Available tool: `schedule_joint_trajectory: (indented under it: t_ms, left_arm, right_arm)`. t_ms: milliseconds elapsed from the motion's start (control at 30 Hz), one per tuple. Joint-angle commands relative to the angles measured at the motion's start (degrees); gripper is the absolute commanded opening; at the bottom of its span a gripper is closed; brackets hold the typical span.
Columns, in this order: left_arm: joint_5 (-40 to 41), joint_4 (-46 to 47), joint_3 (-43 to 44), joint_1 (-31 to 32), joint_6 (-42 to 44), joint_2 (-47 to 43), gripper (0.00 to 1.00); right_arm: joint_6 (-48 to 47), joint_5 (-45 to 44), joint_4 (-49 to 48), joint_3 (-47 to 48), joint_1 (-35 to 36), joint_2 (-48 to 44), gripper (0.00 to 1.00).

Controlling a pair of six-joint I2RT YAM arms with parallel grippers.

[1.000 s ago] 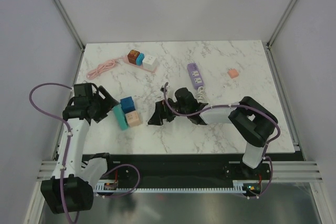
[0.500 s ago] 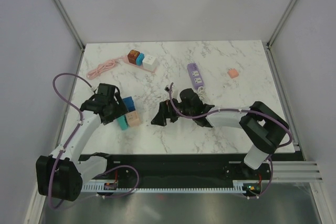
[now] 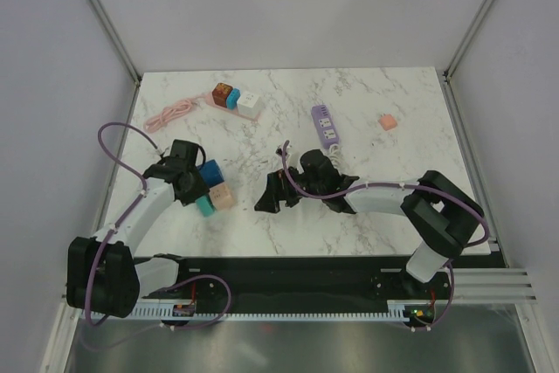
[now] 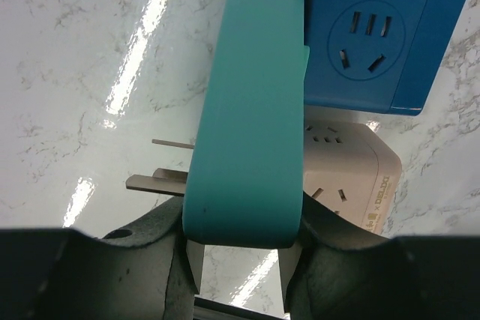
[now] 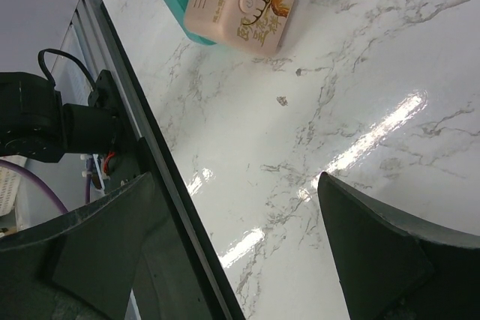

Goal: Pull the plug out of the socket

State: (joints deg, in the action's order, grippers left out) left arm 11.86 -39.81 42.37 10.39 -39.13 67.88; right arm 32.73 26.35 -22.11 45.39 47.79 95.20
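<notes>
1. White marble-patterned table (image 3: 384,216): carries every item below.
2. Left arm (image 3: 140,211), black and white: reaches in over the table's left part. Its left gripper (image 4: 241,249) is narrowed onto item 5, one dark finger (image 4: 169,234) against each long face of that item's near end.
3. Right arm (image 3: 384,194), black and white: stretches leftward across the table's middle. Its right gripper (image 5: 236,185) is spread wide and holds nothing, above bare marble just right of item 9.
4. Purple plastic power strip (image 3: 325,124): lies flat, right of centre towards the back, well apart from both grippers.
5. Teal flat plastic socket bar (image 4: 247,110): left of centre, clasped at one end by the left gripper.
6. Pink coiled cable (image 3: 170,114): back left corner.
7. Row of three cube adapters (image 3: 236,98), brown, blue and white: at the back, touching one another.
8. Blue plastic cube socket (image 4: 375,35): against the teal bar's right face, at its far end.
9. Cream plastic cube socket (image 4: 345,162), deer print on one face: against the same face, just beside the blue cube.
10. Salmon square block (image 3: 387,120): alone, back right.
11. Three metal blades (image 4: 157,181): project from the teal bar's left face, near the fingers.
</notes>
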Motion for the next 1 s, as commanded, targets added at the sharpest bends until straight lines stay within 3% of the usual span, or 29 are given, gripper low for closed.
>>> schedule_joint_trajectory:
  t_ms: [0,267,367,500,967]
  left_arm:
    - [0.71,3.69,-0.62,0.24,-1.56,-1.08,0.35]
    - [-0.61,4.83,-1.94,0.24,-1.03,-2.49,0.15]
    - [-0.70,5.01,-2.20,0.24,-1.03,-2.49,0.13]
    - [-0.87,5.10,-2.38,0.15,-1.03,-2.75,0.04]
    - [-2.01,5.80,-2.99,0.24,-0.77,-3.98,0.02]
  right_arm:
    - [0.05,0.19,-1.18,0.84,0.46,-0.98,0.98]
    - [8.57,5.02,-5.66,14.63,3.01,14.73,0.98]
    - [12.79,6.00,-8.47,19.12,3.19,20.37,0.98]
    - [14.20,4.59,-3.22,24.83,3.27,25.63,0.98]
    - [16.13,3.27,-0.04,30.64,2.92,32.41,0.93]
